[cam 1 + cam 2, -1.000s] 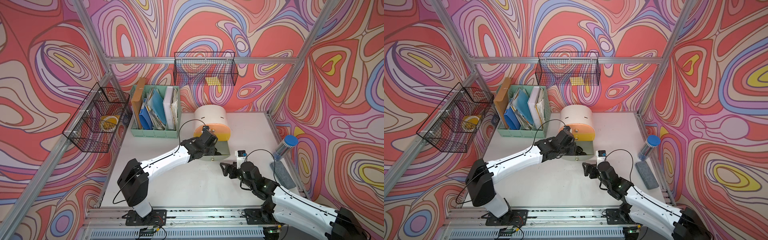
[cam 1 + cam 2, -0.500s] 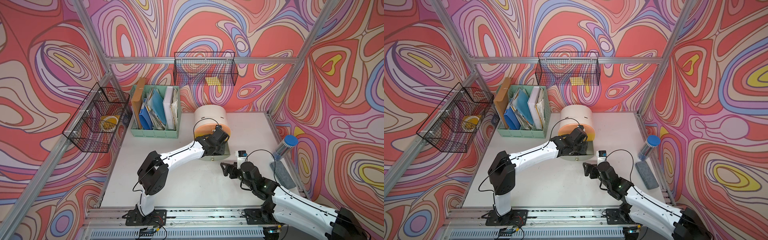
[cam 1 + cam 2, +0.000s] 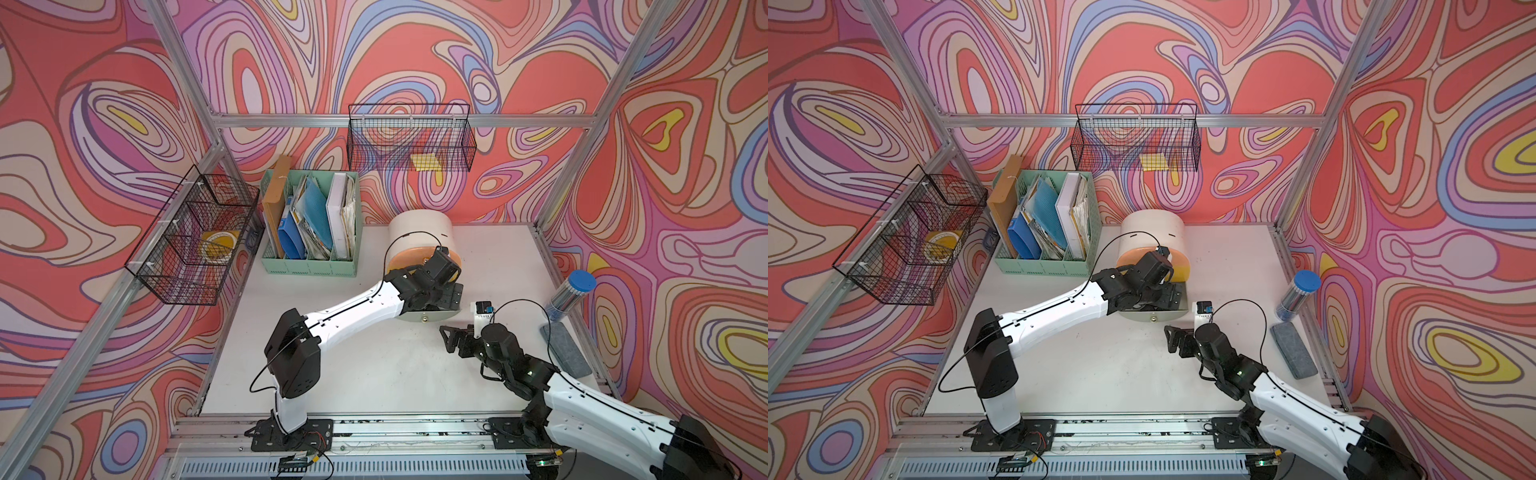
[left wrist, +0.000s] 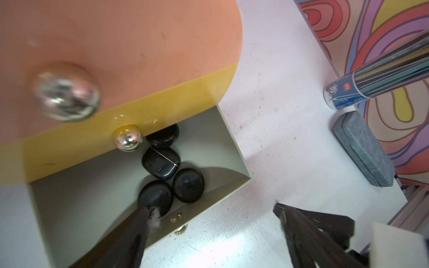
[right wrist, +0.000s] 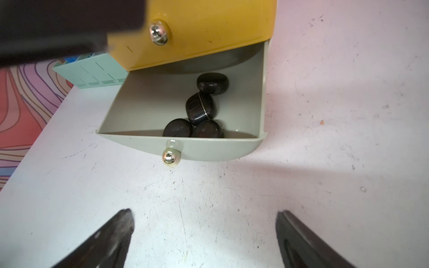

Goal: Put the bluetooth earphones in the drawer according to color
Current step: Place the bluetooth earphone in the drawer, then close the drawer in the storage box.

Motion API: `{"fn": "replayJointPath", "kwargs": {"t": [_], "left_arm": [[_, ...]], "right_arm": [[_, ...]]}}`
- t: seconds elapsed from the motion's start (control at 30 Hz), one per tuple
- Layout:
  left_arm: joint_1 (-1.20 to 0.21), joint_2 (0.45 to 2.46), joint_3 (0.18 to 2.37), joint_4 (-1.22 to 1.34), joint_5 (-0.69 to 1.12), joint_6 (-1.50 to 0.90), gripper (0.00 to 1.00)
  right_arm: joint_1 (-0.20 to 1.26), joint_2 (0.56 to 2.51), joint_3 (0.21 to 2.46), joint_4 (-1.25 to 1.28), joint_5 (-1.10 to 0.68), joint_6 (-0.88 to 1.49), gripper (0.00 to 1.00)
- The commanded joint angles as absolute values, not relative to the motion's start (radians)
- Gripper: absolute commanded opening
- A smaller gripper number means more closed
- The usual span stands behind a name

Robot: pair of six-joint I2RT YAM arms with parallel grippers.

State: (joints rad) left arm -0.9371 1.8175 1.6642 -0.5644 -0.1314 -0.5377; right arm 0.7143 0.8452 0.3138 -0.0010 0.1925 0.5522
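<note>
Left fingers [image 4: 130, 236]: standing spread above drawer [image 4: 69, 190].
Right fingers [image 5: 111, 236]: standing spread above tabletop [image 5: 232, 197].
Earphones [image 5: 201, 108]: four black ones lying in drawer.

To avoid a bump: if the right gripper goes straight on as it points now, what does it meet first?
Probably the front of the open grey-green drawer, near its knob; only bare table lies between it and the right gripper. Its height is unclear.

Four earphone cases [image 4: 160, 166] lie in the chest's [image 3: 419, 226] pulled-out bottom drawer [image 4: 81, 197]; a file holder [image 3: 309, 266] stands left of the chest, a pencil tube [image 3: 569, 299] right.
</note>
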Motion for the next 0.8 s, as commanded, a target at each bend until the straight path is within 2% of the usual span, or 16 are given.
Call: {"fn": "replayJointPath", "kwargs": {"t": [0.0, 0.13, 0.4, 0.77], "left_arm": [[-0.941, 1.733, 1.725, -0.629, -0.235, -0.452, 0.98], [-0.925, 1.720, 1.783, -0.669, -0.329, -0.380, 0.99], [-0.796, 1.795, 1.968, -0.751, -0.305, -0.343, 0.99], [-0.640, 2.059, 2.259, -0.861, -0.181, -0.343, 0.99]], "right_arm": [[0.712, 0.837, 0.282, 0.067, 0.124, 0.551, 0.97], [0.712, 0.853, 0.258, 0.144, 0.058, 0.557, 0.97], [0.712, 0.955, 0.232, 0.295, -0.028, 0.597, 0.91], [0.712, 1.145, 0.223, 0.494, -0.065, 0.670, 0.68]]}}
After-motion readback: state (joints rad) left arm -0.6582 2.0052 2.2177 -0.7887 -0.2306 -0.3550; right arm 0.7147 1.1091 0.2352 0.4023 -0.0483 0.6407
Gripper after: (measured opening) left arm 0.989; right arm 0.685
